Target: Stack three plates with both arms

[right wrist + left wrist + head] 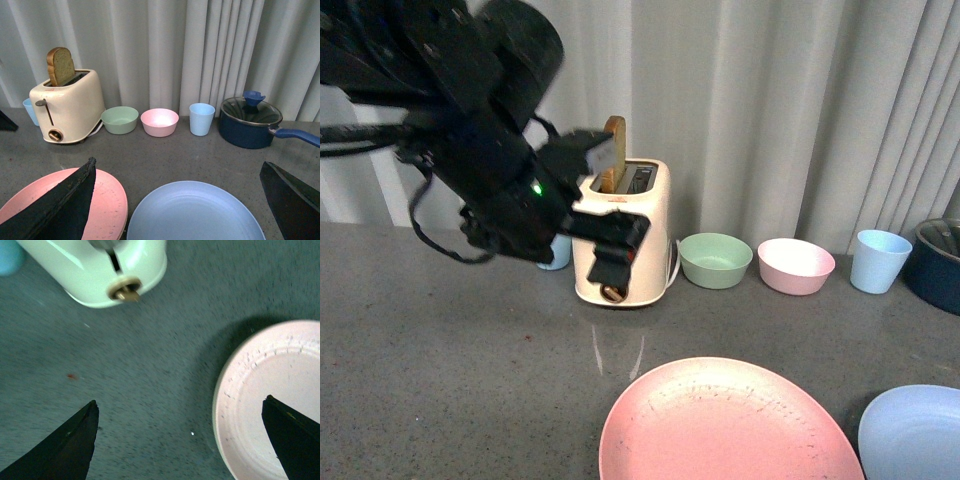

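Hovering with left hand [180,400] spread wide, empty, over the pink plate [280,375] near the toaster [100,270], and with right hand [178,162] equally wide above the light blue plate [195,215] beside it on the bench [200,155]. Risking a skidding plate if pinched off-square on that shallow rim.

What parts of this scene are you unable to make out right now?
Round matte pink plate: front view's bottom edge cuts its near rim.
Light blue round plate: cut by that view's corner.
Small blue cup: mostly behind the black left arm.
Third plate: in no view.
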Robot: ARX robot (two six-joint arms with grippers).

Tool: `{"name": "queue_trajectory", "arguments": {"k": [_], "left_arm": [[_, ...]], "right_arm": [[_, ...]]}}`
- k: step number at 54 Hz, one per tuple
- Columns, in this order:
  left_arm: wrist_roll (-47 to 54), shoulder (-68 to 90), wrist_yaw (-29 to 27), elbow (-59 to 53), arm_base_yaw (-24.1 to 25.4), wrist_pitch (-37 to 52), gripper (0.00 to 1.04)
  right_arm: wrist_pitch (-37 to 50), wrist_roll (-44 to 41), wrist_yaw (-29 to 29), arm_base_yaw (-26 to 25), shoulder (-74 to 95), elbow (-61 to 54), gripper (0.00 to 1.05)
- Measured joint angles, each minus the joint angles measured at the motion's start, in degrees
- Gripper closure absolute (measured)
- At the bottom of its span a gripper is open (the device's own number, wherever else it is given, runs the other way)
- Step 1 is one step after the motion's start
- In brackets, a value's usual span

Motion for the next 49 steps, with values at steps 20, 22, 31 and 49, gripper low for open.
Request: {"name": "queue_trajectory", "arguments": {"k": [20,22,31,49], "left_arm": [[9.2,-24.4,-0.5,-22.6,5.6,14.7,0.07],[9.6,-26.9,-1.0,-25.2,6.3,15.8,0.07],[-5.5,-42.2,-13.2,-53.8,10.3,59.9,0.47],[-8.1,-54.3,-10.0,-70.3,13.1,63.8,1.01]], "right_arm": [[0.0,0.0,0.0,0.0,0.0,0.0,0.07],[0.0,0.0,0.0,0.0,0.0,0.0,0.07],[0.0,0.0,0.0,0.0,0.0,0.0,0.07],[0.0,0.0,0.0,0.0,0.0,0.0,0.07]]}}
